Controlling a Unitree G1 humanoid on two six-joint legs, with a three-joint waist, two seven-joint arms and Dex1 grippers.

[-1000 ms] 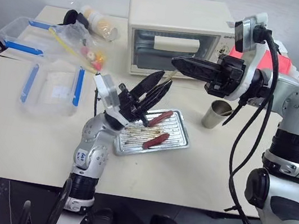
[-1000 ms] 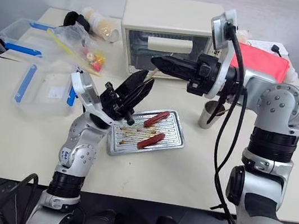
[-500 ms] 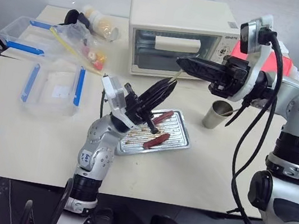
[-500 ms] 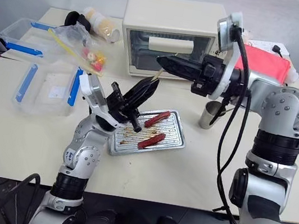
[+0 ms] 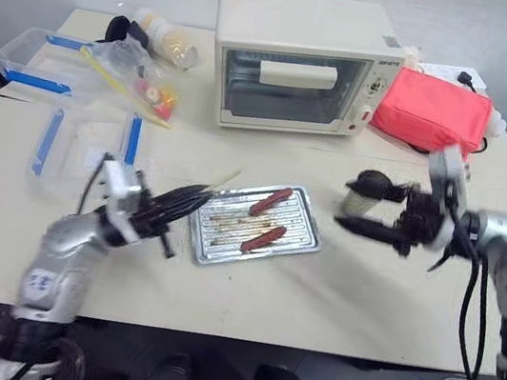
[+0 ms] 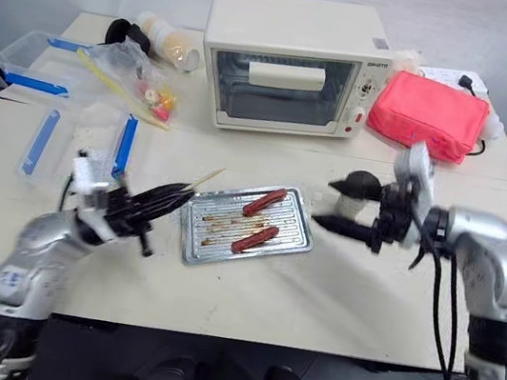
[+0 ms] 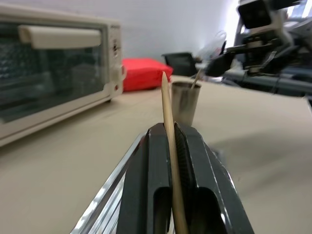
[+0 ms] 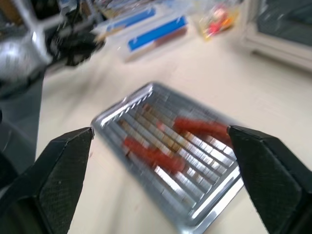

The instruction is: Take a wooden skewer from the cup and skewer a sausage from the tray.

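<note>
The left gripper [image 5: 179,203] is clamped on the wooden skewer [image 5: 219,183], left of centre beside the tray [image 5: 298,242]. Both sausages (one is the sausage [image 5: 264,239]) lie unpierced. The right gripper [image 5: 356,203] gapes wide, clear of the cup [image 5: 361,203].

Silver arms, black cables, black ribbed claws [image 7: 171,146]

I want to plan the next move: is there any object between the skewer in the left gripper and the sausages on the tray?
Nothing visible stands in the way. The left gripper is shut on the wooden skewer, whose tip points upward, higher than the tray. The two sausages lie uncovered inside it.
</note>
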